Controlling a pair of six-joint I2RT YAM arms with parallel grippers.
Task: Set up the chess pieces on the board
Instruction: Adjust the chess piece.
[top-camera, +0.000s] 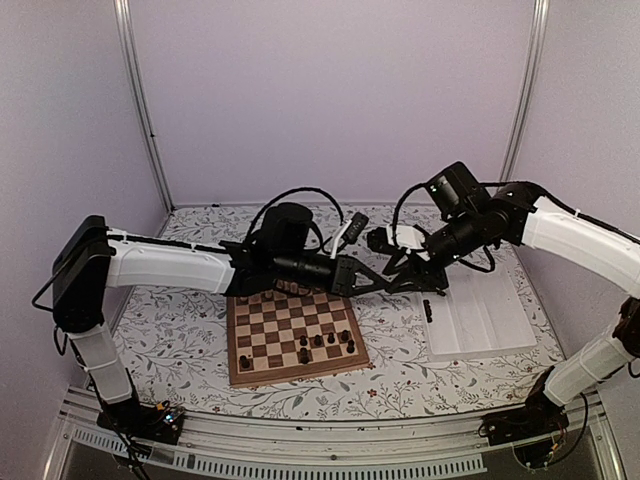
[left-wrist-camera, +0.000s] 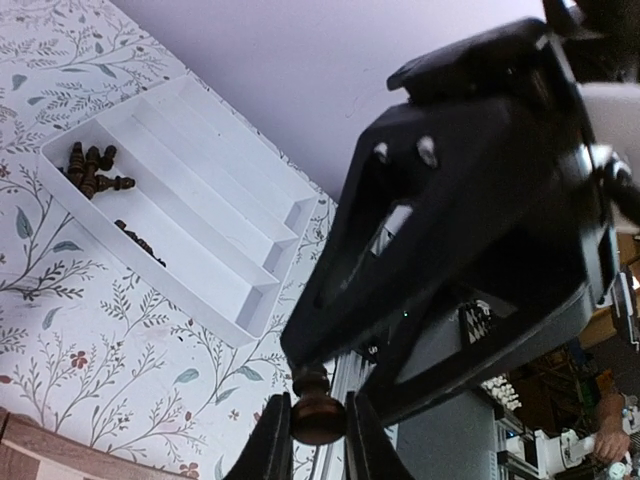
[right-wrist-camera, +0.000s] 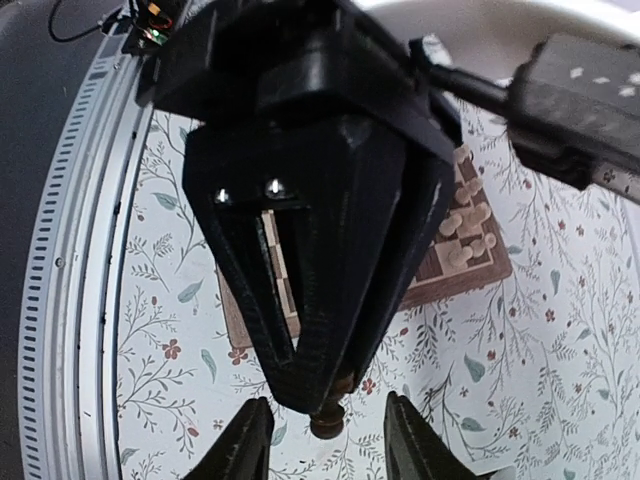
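The two grippers meet in the air just beyond the board's (top-camera: 262, 352) right far corner. My left gripper (left-wrist-camera: 318, 440) is shut on the round base of a dark chess piece (left-wrist-camera: 317, 408), whose top points at the right gripper's body. In the right wrist view that same chess piece (right-wrist-camera: 330, 413) sticks out of the left gripper's tip. My right gripper (right-wrist-camera: 327, 445) stands open around it, both fingers apart from the piece. Several dark chess pieces (top-camera: 322, 343) stand on the board's near rows. In the top view the left gripper (top-camera: 380, 282) and right gripper (top-camera: 402, 276) nearly touch.
A white compartment tray (top-camera: 490, 325) lies right of the board and holds more dark pieces (left-wrist-camera: 92, 168). Pale chessmen (right-wrist-camera: 466, 235) stand along the board's far side. The table has a floral cloth, and a metal rail runs along its near edge.
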